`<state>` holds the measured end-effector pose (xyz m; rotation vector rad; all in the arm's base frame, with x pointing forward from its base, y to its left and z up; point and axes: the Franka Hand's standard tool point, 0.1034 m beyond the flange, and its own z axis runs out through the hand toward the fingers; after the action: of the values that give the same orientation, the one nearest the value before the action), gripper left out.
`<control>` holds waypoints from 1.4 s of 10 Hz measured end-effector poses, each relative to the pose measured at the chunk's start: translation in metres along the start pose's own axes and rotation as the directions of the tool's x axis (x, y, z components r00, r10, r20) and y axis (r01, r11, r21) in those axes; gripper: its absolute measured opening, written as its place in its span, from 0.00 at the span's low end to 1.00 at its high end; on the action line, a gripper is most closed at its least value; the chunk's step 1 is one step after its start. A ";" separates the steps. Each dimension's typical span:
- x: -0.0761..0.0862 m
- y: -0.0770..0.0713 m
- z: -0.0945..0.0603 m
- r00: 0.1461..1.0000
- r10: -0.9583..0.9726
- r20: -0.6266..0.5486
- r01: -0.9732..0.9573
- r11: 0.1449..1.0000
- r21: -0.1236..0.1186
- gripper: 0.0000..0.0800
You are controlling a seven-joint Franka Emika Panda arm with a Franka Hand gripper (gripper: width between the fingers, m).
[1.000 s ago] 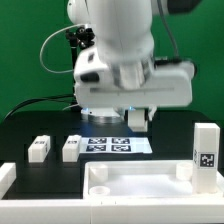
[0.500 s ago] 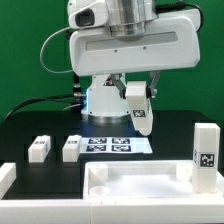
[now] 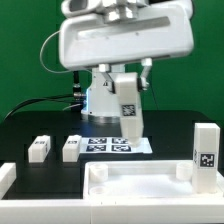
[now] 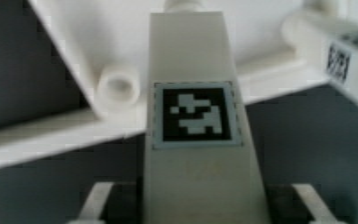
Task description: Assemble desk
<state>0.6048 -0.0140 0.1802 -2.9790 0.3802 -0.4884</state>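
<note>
This is a robot lab, a place for tests, not a home. A big white robot arm [image 3: 125, 40] stands over a black counter [image 3: 30, 125]. A plain green curtain [image 3: 22, 50] hangs behind it like a wall. A black cable [image 3: 43, 60] loops beside the arm. A flat marker board [image 3: 100, 146] with black-and-white squares lies on the counter. The white block [image 4: 197, 60] seen close up in the wrist view has the same kind of square tag [image 4: 197, 112] stuck on it.
</note>
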 end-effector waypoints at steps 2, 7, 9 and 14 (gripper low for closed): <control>0.007 0.033 -0.003 0.973 -0.038 -0.227 0.026 0.998 -0.056 0.36; -0.001 0.043 0.002 0.948 -0.059 -0.311 0.029 0.995 -0.100 0.36; 0.013 0.037 0.010 0.965 -0.045 -0.259 0.026 0.997 -0.074 0.36; 0.012 0.030 0.041 0.966 -0.057 -0.251 0.037 0.996 -0.087 0.36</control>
<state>0.6222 -0.0434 0.1411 -3.0151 0.3582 -0.8848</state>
